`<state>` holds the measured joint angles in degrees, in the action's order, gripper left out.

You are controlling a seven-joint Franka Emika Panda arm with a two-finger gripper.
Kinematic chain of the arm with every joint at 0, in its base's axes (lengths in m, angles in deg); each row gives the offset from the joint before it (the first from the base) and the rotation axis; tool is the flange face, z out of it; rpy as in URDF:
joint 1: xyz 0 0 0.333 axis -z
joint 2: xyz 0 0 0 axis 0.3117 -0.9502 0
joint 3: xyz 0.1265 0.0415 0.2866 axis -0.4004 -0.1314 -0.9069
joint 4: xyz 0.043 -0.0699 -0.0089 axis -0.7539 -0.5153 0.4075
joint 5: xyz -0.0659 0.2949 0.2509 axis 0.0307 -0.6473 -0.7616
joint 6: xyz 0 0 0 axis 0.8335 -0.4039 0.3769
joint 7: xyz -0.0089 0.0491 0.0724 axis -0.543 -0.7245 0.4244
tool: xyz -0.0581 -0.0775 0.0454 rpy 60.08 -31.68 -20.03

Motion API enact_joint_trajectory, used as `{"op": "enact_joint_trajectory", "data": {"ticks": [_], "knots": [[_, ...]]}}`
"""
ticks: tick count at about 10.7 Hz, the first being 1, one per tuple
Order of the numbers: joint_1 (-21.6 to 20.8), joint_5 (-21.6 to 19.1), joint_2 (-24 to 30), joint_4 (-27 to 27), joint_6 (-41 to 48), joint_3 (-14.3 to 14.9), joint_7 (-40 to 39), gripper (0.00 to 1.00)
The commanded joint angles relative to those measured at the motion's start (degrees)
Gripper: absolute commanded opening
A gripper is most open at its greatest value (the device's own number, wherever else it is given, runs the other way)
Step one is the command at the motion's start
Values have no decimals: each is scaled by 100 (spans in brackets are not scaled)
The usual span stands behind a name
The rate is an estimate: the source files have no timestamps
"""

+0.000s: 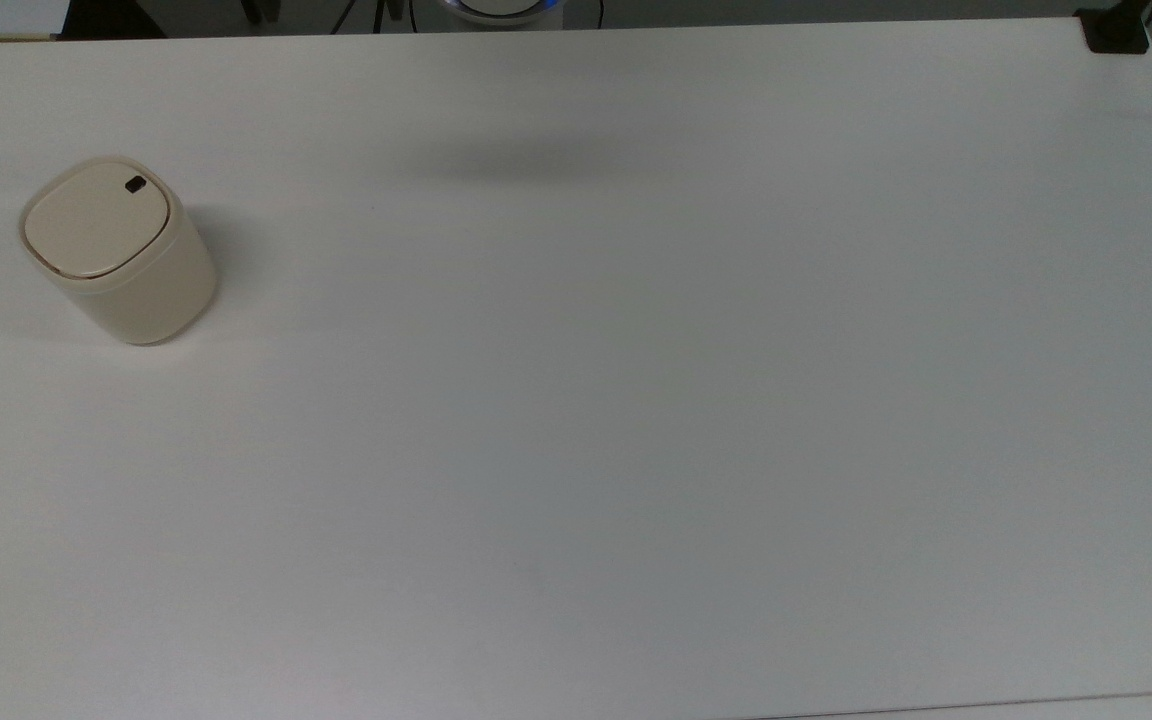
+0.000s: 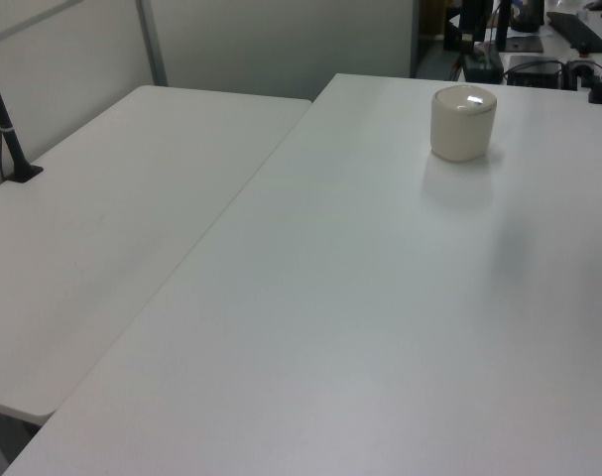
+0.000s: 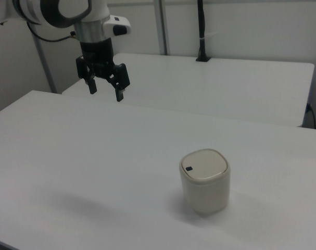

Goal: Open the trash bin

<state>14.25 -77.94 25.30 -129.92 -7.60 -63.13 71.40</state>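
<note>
On white table [image 1: 636, 400]: one trash bin [image 1: 118, 250], small, cream-beige, rounded-square, upright near the top view's left edge; lid [image 1: 96, 220] flat and closed, thin brownish rim line, small dark button [image 1: 135, 184] at one corner. Same bin [image 2: 463, 122] toward the left view's far right, and low and right of centre in the right view [image 3: 205, 180]. High in the right view's upper left, well apart from bin: black two-finger gripper [image 3: 103, 91] on white arm [image 3: 69, 13], pointing down, fingers spread and holding nothing, apparently hanging clear above the tabletop.
</note>
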Motion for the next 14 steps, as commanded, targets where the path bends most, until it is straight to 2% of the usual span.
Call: {"op": "enact_joint_trajectory", "data": {"ticks": [1, 4, 6, 9, 11, 14], "knots": [[-57, 77, 86, -31, -7, 115, 45, 100], [-65, 68, 86, 21, 27, 124, 80, 89], [-66, 68, 112, 39, 150, 150, 72, 64], [-66, 77, 103, 48, 133, 159, 72, 16], [-66, 77, 68, 48, 81, 160, 63, 4], [-66, 77, 68, 48, 80, 168, 71, 2]]}}
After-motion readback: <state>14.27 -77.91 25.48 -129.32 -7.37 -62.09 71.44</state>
